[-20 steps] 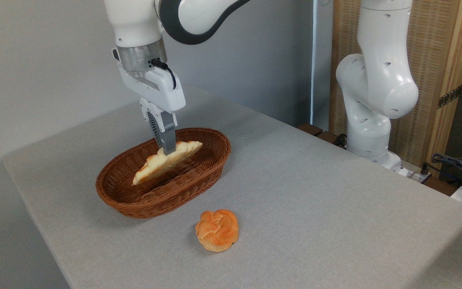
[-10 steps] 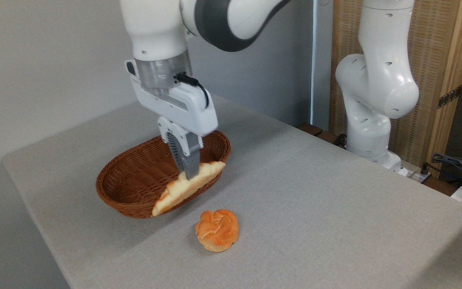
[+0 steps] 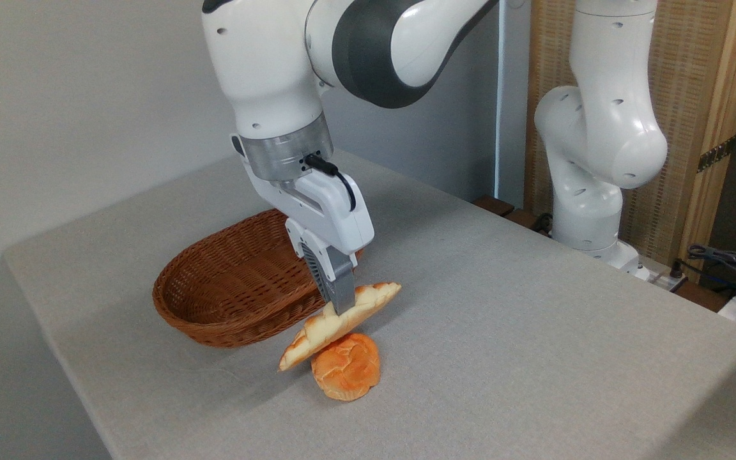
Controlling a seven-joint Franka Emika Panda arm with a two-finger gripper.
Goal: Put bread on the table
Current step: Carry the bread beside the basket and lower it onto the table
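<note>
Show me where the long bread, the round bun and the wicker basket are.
bread (image 3: 368,301): fixed camera, upper crust right of the pincer.
round bun (image 3: 347,370): fixed camera, front face.
wicker basket (image 3: 227,268): fixed camera, inner woven wall.

The long pale-golden braided bread loaf with pointed ends (image 3: 340,324) hangs tilted in the air, its upper tip toward two o'clock and its lower tip toward eight o'clock, above the near part of the light grey fabric-covered table (image 3: 508,319).

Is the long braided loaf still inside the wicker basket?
No, the bread hangs tilted in the gripper outside the basket, above the round bun.
</note>
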